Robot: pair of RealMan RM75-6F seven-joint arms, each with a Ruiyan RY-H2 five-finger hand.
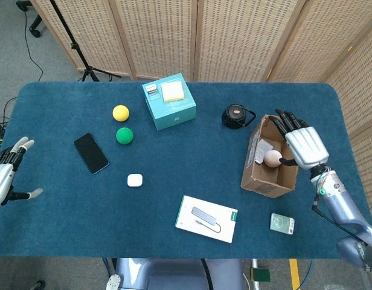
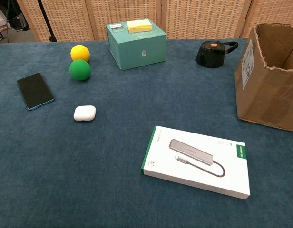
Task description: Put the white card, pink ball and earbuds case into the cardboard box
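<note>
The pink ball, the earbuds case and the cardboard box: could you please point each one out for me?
pink ball (image 1: 272, 158), head view, its top surface.
earbuds case (image 2: 84, 113), chest view, middle of its lid.
cardboard box (image 2: 265, 97), chest view, its front wall.

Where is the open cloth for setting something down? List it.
Free: between the earbuds case and cardboard box; also between the teal box and black kettle. Crowded: around the yellow ball, green ball and phone.
</note>
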